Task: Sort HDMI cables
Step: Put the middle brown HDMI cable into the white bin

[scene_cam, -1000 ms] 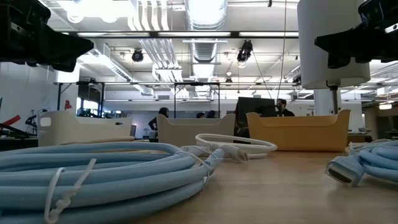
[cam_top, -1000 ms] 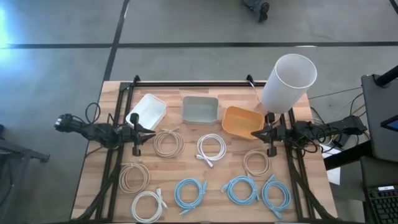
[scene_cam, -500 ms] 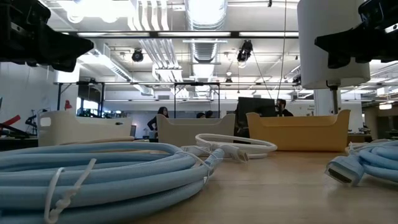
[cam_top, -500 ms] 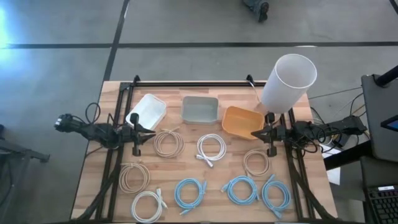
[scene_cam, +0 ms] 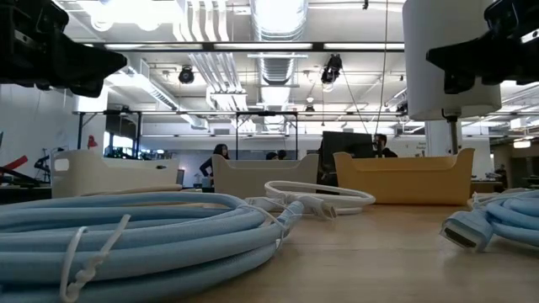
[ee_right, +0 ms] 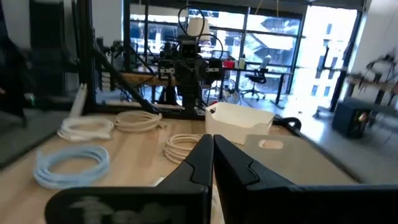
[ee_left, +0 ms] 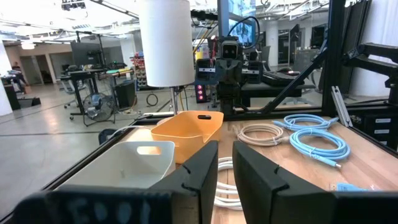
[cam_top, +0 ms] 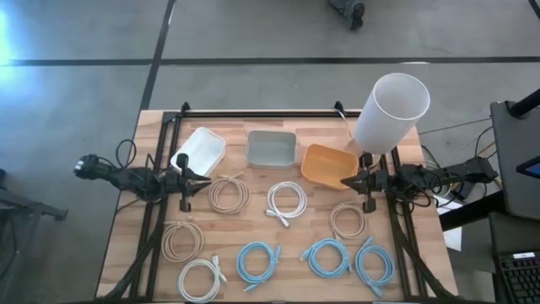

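Several coiled HDMI cables lie flat on the wooden table. The tan coils (cam_top: 228, 194), (cam_top: 181, 239), (cam_top: 348, 221) and a white coil (cam_top: 287, 201) lie mid-table. Another white coil (cam_top: 201, 279) and light blue coils (cam_top: 257, 262), (cam_top: 327, 256), (cam_top: 374, 266) lie along the near edge. My left gripper (cam_top: 205, 180) hovers at the table's left side, pointing right, its fingers (ee_left: 208, 163) a narrow gap apart and empty. My right gripper (cam_top: 344, 181) hovers at the right side, pointing left, shut and empty (ee_right: 212, 142).
A white bin (cam_top: 199, 149), a grey bin (cam_top: 271, 148) and an orange bin (cam_top: 329, 165) stand in a row at the far side. A tall white cylinder (cam_top: 391, 111) stands at the far right corner. People show in the room beyond the table.
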Robot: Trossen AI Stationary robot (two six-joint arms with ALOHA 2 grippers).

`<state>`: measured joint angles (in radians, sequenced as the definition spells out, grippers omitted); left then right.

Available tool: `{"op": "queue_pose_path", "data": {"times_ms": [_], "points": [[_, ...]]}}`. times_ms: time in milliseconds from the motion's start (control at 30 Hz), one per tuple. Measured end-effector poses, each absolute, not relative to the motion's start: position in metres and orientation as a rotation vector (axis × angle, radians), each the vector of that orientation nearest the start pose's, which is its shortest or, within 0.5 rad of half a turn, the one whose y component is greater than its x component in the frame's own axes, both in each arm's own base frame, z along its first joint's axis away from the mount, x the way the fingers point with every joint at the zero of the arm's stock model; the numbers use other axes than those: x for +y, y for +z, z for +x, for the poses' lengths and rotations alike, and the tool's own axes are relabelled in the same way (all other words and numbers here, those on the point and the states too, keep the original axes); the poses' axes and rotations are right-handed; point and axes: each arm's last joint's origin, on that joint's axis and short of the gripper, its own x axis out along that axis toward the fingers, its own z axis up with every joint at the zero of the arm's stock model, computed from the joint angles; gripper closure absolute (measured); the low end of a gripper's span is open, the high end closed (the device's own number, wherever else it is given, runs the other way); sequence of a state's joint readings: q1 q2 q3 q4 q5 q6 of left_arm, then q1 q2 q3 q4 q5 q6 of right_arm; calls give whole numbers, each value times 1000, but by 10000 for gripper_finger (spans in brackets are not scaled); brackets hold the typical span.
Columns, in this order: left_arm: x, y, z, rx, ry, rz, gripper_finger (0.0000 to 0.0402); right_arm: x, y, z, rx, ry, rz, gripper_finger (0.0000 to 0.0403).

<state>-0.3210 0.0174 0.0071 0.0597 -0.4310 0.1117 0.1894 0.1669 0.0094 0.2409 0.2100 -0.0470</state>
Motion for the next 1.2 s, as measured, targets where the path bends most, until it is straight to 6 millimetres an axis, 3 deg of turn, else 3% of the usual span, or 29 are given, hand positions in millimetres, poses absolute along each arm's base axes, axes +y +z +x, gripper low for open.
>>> {"op": "queue_pose_path", "data": {"times_ms": [200, 533, 967, 1200], "points": [[-19, 170, 94, -40, 112, 94, 319, 14, 176, 106, -86, -13, 196, 394], [-19, 171, 94, -45, 113, 97, 319, 14, 180, 106, -122, -12, 172, 394], [-18, 175, 94, -91, 119, 56, 319, 10, 204, 100, -364, -129, -41, 394], [-17, 195, 91, -138, 121, 4, 318, 12, 208, 103, -398, -107, -65, 394]]}}
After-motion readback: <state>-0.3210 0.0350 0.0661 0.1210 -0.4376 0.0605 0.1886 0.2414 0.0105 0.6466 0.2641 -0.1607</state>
